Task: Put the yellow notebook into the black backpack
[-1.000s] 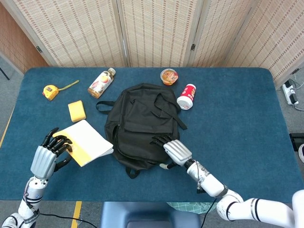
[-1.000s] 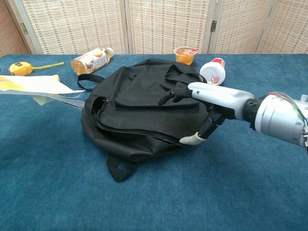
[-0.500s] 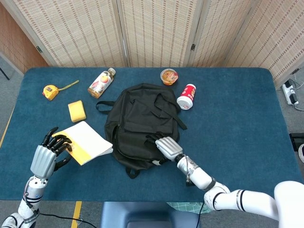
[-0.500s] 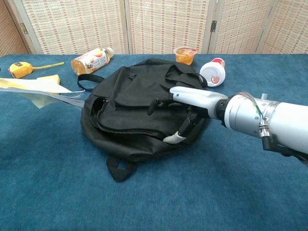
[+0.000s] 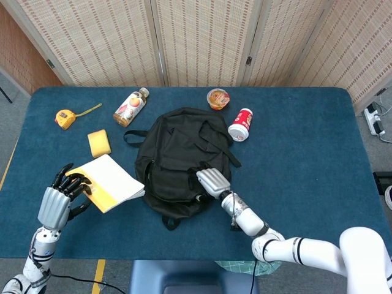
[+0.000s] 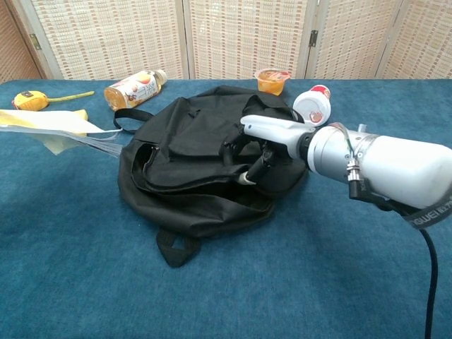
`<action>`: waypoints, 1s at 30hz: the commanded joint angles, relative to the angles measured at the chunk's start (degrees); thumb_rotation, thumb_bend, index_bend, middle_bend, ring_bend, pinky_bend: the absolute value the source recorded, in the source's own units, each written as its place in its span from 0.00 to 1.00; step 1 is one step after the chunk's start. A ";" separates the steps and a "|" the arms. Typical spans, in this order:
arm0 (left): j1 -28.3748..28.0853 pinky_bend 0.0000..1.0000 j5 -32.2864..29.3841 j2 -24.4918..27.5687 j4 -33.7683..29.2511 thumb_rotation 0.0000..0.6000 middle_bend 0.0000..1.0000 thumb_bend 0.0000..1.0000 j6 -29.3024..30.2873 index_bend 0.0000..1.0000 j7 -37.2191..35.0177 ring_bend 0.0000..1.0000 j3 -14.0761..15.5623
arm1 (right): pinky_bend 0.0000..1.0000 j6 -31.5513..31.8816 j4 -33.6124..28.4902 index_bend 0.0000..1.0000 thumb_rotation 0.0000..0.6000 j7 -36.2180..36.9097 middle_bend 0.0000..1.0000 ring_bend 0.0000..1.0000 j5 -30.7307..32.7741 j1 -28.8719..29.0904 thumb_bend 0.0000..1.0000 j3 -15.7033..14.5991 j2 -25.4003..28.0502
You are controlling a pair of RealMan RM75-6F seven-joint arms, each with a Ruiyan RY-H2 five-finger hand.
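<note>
The black backpack (image 5: 177, 159) lies flat at the middle of the blue table (image 5: 306, 159), its zip slit partly open along the left side (image 6: 145, 159). My right hand (image 5: 211, 182) rests on its lower right part; the fingers (image 6: 233, 146) curl over the top fabric and the thumb presses in from below, pinching a fold. The yellow notebook (image 5: 110, 184) lies left of the backpack, its white pages up. My left hand (image 5: 58, 202) grips its left corner. In the chest view the notebook (image 6: 49, 126) shows edge-on, lifted off the table, its near pages drooping toward the backpack (image 6: 191, 169).
Behind the backpack lie a juice bottle (image 5: 130, 106), a jelly cup (image 5: 218, 98) and a red-and-white can (image 5: 240, 124). A yellow tape measure (image 5: 64, 117) and a yellow sponge (image 5: 99, 143) sit at the left, beyond the notebook.
My right hand has slid left from the backpack's right edge onto its top and curled its fingers into the fabric. The left hand and the notebook have hardly moved.
</note>
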 commanded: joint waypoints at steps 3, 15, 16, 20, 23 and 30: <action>-0.48 0.20 1.77 0.21 -1.37 1.00 0.52 0.54 1.25 0.68 -1.33 0.41 0.74 | 0.06 1.71 1.18 0.72 1.00 -0.48 0.31 0.24 3.47 2.02 0.58 2.97 -1.12; -2.18 0.33 9.25 0.06 -5.38 1.00 0.57 0.54 5.15 0.68 1.05 0.47 3.94 | 0.06 7.02 4.67 0.78 1.00 -5.74 0.36 0.25 15.49 8.21 0.69 9.48 -5.04; -2.37 0.34 9.82 0.12 -5.79 1.00 0.57 0.54 5.32 0.68 1.27 0.47 4.16 | 0.06 7.33 4.86 0.78 1.00 -5.91 0.36 0.25 16.21 8.61 0.70 9.93 -5.30; -3.45 0.34 11.95 0.22 -7.84 1.00 0.58 0.54 5.44 0.68 2.07 0.47 4.83 | 0.06 9.70 5.92 0.78 1.00 -6.04 0.36 0.25 17.76 10.16 0.72 11.88 -6.81; -4.28 0.34 13.40 -0.03 -9.23 1.00 0.58 0.54 5.36 0.68 2.70 0.48 5.18 | 0.06 11.51 6.81 0.78 1.00 -5.03 0.36 0.26 17.49 10.77 0.73 13.12 -7.98; -7.05 0.34 15.40 -2.44 -11.89 1.00 0.58 0.54 3.81 0.68 3.12 0.47 4.77 | 0.06 13.19 8.67 0.78 1.00 -1.84 0.36 0.27 16.42 11.39 0.74 15.03 -9.86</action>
